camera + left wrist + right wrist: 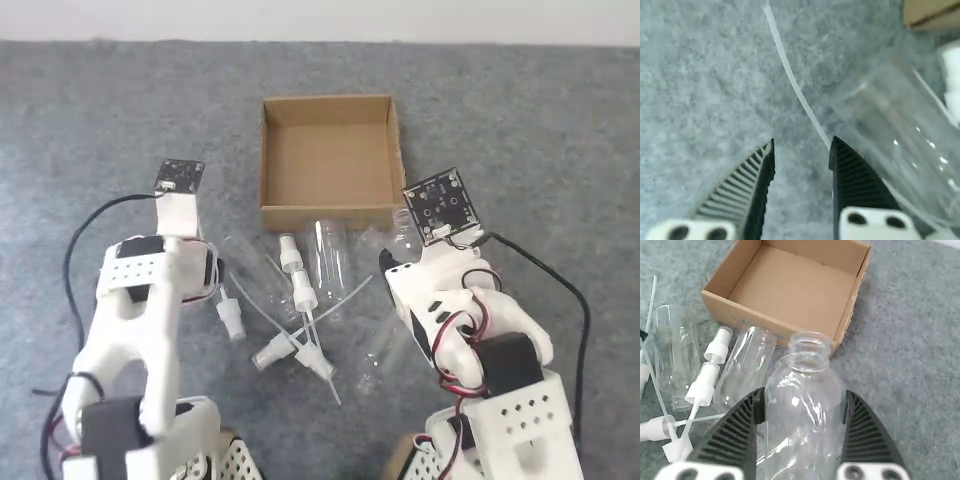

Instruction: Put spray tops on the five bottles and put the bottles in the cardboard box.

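My right fingers [752, 412] are closed on a clear plastic bottle [802, 375], with one ribbed black finger against each side of its body. Its neck is open and capless and points toward the brown cardboard box [747, 315]. The box sits open-topped on the grey carpeted desk [560, 120], just beyond the bottle I hold.

My left fingers [837, 152] stand moderately apart and hold nothing, low over the desk. A thin white dip tube [790, 75] runs across the carpet ahead of them and reaches down to one fingertip. A second clear bottle [900, 125] lies on its side right against the outside of that same finger. I cannot tell whether they actually touch.

From above, the loose parts lie between my two arms, just in front of the box's near wall. The lying clear bottles [330, 255] are close to the box. The white spray tops [303, 290] are scattered among them, their long tubes crossing one another. One spray top lies nearer my left arm, and the others cluster toward the middle. Two spray tops lie end to end between two of the lying bottles.
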Action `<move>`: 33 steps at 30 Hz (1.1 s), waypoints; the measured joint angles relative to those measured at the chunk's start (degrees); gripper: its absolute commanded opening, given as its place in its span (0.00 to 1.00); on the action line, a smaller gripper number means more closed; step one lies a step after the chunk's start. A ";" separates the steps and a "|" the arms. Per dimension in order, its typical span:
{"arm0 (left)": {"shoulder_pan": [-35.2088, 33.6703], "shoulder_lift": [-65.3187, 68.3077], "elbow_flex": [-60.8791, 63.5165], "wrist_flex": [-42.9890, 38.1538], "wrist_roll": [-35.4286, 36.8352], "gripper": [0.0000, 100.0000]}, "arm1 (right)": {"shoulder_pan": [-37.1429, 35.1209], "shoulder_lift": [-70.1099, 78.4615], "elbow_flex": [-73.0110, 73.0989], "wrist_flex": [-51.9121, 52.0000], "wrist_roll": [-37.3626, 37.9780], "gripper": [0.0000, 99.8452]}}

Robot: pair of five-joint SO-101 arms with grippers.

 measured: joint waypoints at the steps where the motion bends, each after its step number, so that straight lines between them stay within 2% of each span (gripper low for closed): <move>1: 0.00 0.35 0.00 -0.97 0.35 0.17 | -0.09 0.00 0.00 0.00 0.00 0.08; 13: -0.09 9.93 -3.87 -2.73 4.48 0.16 | -0.09 0.00 0.00 0.00 0.00 0.08; 17: -1.67 13.63 -8.09 0.35 5.10 0.09 | -0.09 0.00 0.00 0.00 0.00 0.08; 23: -8.97 14.77 -11.34 4.22 4.57 0.05 | -0.09 0.00 0.00 0.00 0.00 0.08; 33: -20.57 14.77 -14.07 10.37 -4.75 0.05 | -0.09 0.00 0.00 0.00 0.00 0.08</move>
